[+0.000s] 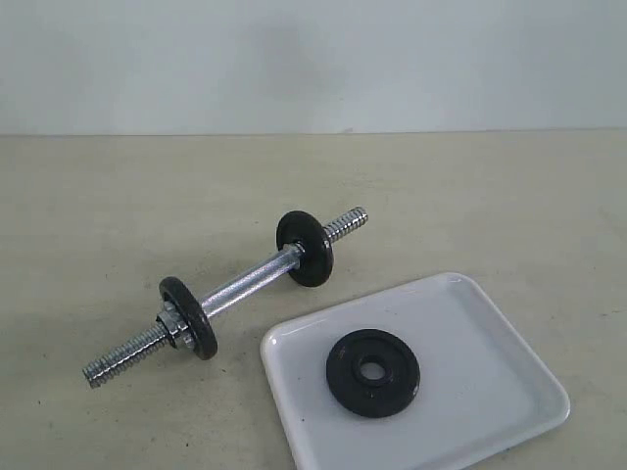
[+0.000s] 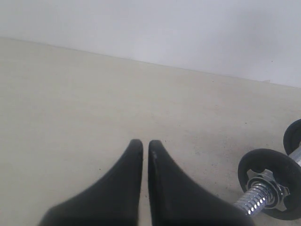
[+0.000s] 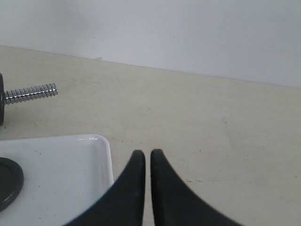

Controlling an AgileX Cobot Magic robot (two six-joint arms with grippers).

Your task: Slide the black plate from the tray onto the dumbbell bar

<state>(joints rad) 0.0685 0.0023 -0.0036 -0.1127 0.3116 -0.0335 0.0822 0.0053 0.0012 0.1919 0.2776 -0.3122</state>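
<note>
The black plate [image 1: 373,372] lies flat in the white tray [image 1: 490,392] at the front right; its edge shows in the right wrist view [image 3: 8,181] on the tray [image 3: 61,169]. The chrome dumbbell bar [image 1: 250,282] lies diagonally left of the tray and carries two black discs [image 1: 306,248] [image 1: 189,317], with threaded ends bare [image 3: 32,93]. Neither arm appears in the exterior view. My left gripper [image 2: 146,143] is shut and empty above bare table, the bar's near end [image 2: 257,197] off to one side. My right gripper [image 3: 146,153] is shut and empty beside the tray's corner.
A silver nut [image 2: 268,186] sits against the disc [image 2: 268,181] on the bar's near end. A pale wall [image 1: 313,59] stands behind the beige table [image 1: 118,196].
</note>
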